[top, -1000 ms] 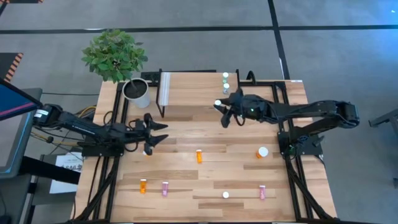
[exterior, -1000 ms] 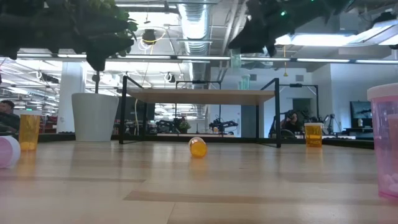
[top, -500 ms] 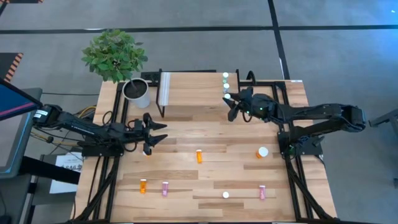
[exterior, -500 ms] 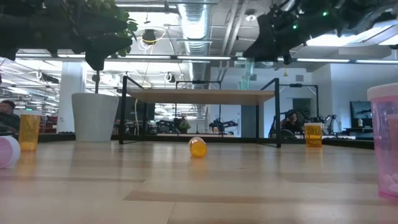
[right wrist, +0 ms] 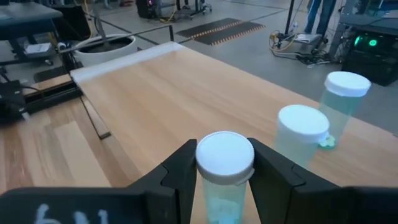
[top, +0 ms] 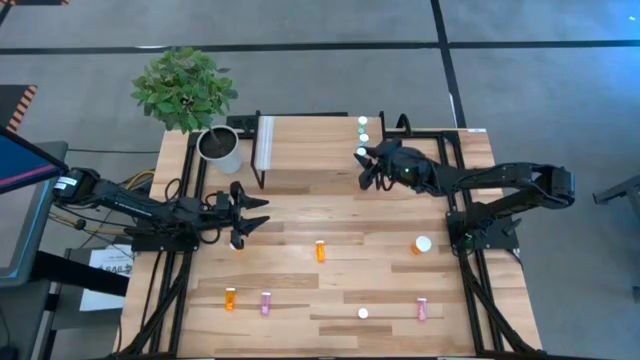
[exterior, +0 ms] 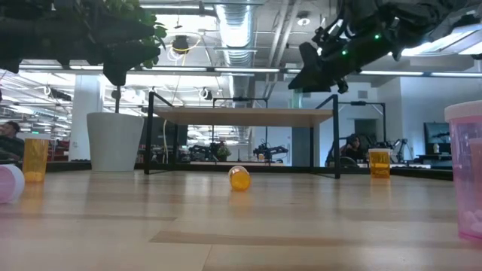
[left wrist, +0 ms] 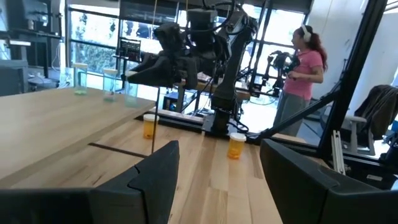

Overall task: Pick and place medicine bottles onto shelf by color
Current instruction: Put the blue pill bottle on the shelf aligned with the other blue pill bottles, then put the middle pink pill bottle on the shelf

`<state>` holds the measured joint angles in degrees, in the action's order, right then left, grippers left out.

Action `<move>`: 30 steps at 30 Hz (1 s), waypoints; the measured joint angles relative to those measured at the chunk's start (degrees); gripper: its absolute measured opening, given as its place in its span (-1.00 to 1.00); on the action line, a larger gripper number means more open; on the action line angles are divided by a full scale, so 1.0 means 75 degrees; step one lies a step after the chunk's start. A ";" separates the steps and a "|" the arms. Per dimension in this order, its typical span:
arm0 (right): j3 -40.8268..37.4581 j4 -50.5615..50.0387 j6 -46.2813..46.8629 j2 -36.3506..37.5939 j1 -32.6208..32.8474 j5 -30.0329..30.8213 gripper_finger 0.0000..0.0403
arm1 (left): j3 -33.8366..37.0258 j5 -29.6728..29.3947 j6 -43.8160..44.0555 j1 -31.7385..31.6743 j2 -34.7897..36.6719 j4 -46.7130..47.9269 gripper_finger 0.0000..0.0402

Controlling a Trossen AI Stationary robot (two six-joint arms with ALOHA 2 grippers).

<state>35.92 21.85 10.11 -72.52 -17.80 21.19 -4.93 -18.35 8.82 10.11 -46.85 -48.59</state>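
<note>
Left pincer (top: pixel 243 215) hangs over the left side of the surface (top: pixel 330 285), fingers apart and holding nothing; open board lies ahead of it. Left front: an orange bottle (top: pixel 231 298) and a pink bottle (top: pixel 266 303) lie on their sides near the front edge. Centre: a second orange bottle (top: pixel 320 250) lies on its side on the open middle of the surface. Behind it, the shelf (top: pixel 310 148) has its left and middle plank bare; a white plant pot (top: pixel 220 149) stands just beside its left end. Right pincer (right wrist: pixel 224 163) is over the shelf's right end, closed on a teal-green bottle (right wrist: pixel 224 171) with a white cap; whether that bottle touches the plank cannot be told. Two more teal-green bottles (right wrist: pixel 302 137) stand just beside it near the shelf's right edge. Right front: a larger orange bottle (top: pixel 421 244), another pink bottle (top: pixel 422 310); the bottle under a lone white cap (top: pixel 363 313) cannot be made out.
</note>
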 joint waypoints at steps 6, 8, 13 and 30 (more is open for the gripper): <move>0.0000 -0.0052 0.0006 0.0025 0.0003 -0.0017 -0.24 | 0.0000 -0.0006 -0.0001 0.0000 0.0000 0.0027 0.06; 0.0000 -0.0080 0.0022 0.0014 0.0013 -0.0035 -0.24 | 0.0000 -0.0006 -0.0001 0.0000 0.0000 0.0027 0.06; 0.0000 -0.0090 0.0077 0.0014 0.0023 -0.0064 -0.18 | 0.0000 -0.0006 -0.0001 0.0000 0.0000 0.0029 0.06; 0.0005 -0.0484 0.0077 0.0637 0.0194 -0.0087 0.17 | 0.0000 -0.0009 -0.0029 0.0000 0.0000 0.0027 0.06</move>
<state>35.96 18.21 10.69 -67.74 -16.35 20.53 -4.93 -18.41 8.61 10.11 -46.85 -48.38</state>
